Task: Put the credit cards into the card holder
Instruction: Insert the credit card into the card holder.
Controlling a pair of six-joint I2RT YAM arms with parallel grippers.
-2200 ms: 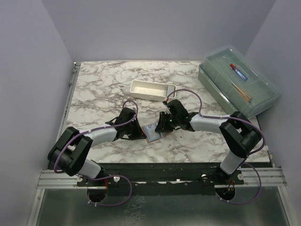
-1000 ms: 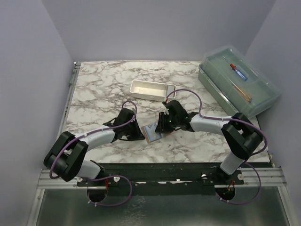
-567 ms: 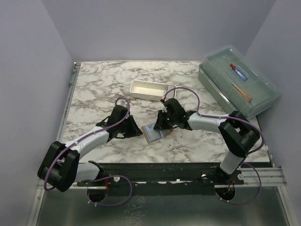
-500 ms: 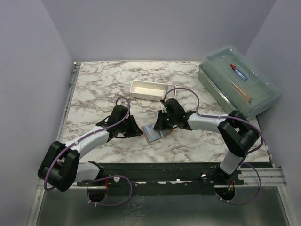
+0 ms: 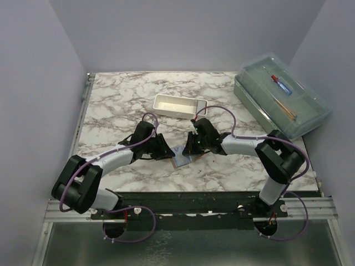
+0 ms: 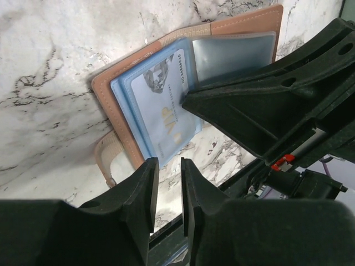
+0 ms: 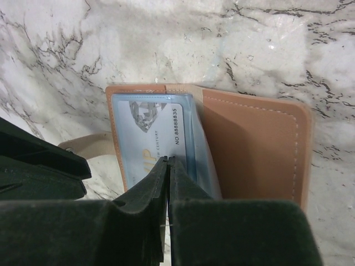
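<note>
My left claw [image 6: 168,164] hangs low by the card holder, its two fingers a narrow slit apart with nothing between them. My right claw [image 7: 168,160] has its fingers pressed together, the tips down on the near end of the credit card [image 7: 152,136]. I cannot tell whether they nip its thin edge or only push on it.

The card lies face up on the left panel of the card holder [image 7: 255,149], which is spread open and flat on the surface between my two claws, its closing strap [image 7: 89,145] sticking out to the side.

I judge the card to be light, stiff and slick. When loose, it should be taken by its free short edge and slid in flat, since it would skate away if pressed from above. The holder looks soft and light enough to slide on the smooth marble, so its tan flap needs pinning.

My right fingers hide the card's near end. The card is already inside a clear pocket, and I see no further cards. From above, my arms cover most of the holder.

Farther off stand a white tray [image 5: 178,105] and a clear lidded box [image 5: 283,102].
</note>
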